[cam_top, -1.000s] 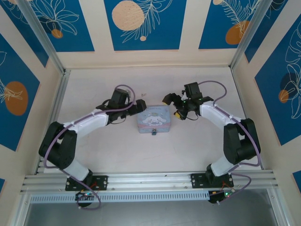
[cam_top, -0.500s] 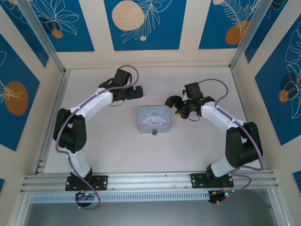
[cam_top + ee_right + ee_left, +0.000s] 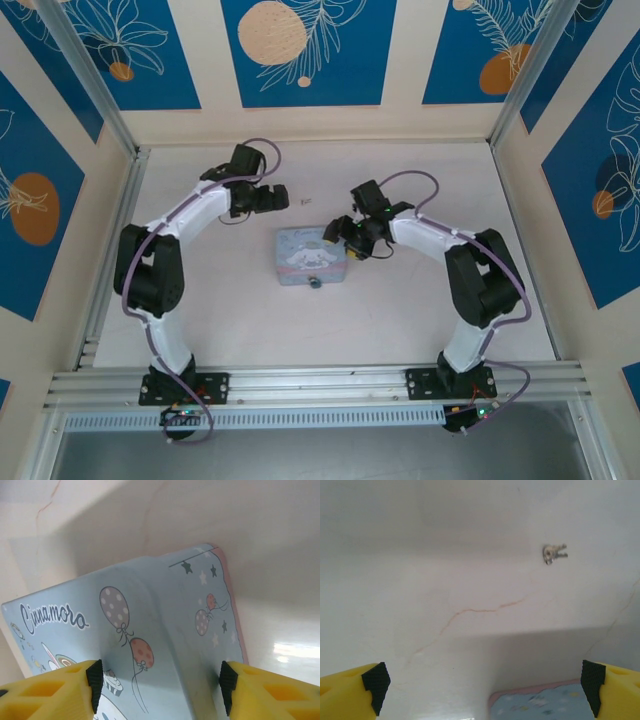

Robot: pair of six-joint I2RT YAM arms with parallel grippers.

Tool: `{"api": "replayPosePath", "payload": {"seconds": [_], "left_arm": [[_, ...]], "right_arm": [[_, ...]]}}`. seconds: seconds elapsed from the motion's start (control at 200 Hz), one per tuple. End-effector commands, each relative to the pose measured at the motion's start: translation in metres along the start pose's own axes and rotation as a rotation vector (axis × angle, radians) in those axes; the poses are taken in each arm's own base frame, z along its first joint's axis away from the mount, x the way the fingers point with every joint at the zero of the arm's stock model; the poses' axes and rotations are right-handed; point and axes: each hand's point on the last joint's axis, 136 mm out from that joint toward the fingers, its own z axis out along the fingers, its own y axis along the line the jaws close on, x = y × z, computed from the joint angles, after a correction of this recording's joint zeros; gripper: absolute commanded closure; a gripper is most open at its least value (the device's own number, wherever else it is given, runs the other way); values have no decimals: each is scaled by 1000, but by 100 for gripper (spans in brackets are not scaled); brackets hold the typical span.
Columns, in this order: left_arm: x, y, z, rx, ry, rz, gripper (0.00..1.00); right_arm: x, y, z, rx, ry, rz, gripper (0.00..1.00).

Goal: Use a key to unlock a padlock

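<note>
Tiny, silvery-grey key (image 3: 554,553) lies flat on the pale table (image 3: 445,555).

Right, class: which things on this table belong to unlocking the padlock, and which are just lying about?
For the job:
- padlock, at the tin's near edge
- key, on the table beyond the tin
- light-blue cartoon tin

Just there:
- blue patterned wall panels
</note>
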Motion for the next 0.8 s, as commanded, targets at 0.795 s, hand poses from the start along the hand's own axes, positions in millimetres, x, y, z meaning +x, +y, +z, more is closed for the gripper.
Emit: {"api": "replayPosePath", "payload": {"seconds": [0.795], "left_arm": [[-15,-12,-36,136,-21,12,0]], "right_arm": [[-100,53,-14,136,-165,-107,29]]}}
